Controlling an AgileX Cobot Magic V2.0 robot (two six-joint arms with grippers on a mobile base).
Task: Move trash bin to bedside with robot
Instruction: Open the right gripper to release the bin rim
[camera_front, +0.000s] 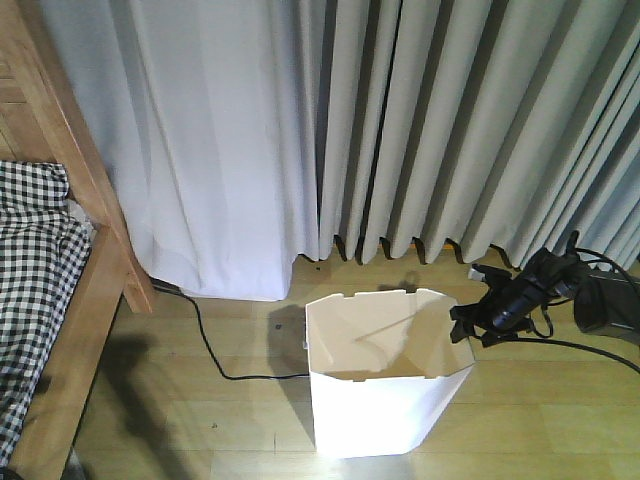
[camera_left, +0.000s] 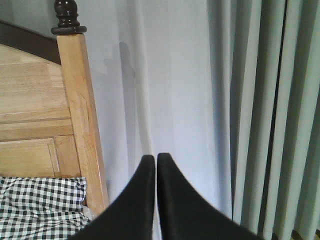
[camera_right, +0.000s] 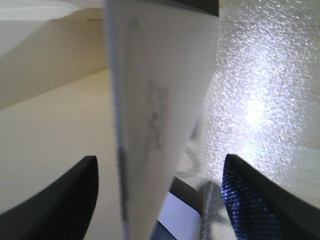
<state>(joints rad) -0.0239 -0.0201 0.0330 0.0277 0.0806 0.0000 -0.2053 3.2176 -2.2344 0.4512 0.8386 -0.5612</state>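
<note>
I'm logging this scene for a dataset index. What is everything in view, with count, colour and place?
trash bin: one, white, cream inside, on the floor at centre.
bed frame: one, light-brown wood, far left.
bedding: one, black-and-white checked, on the bed.
curtains: grey-white, across the back.
cable: one, black, on the floor between bed and bin.
floor: light wood.
right gripper: black, jaws apart astride the bin's right rim.
left gripper: black, jaws closed, empty, raised toward the curtains.

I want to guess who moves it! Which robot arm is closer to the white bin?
The right one. Its tool is open astride the bin wall, one finger inside, one outside. The left tool is shut, up by the bedpost and curtain, no bin in its view.
</note>
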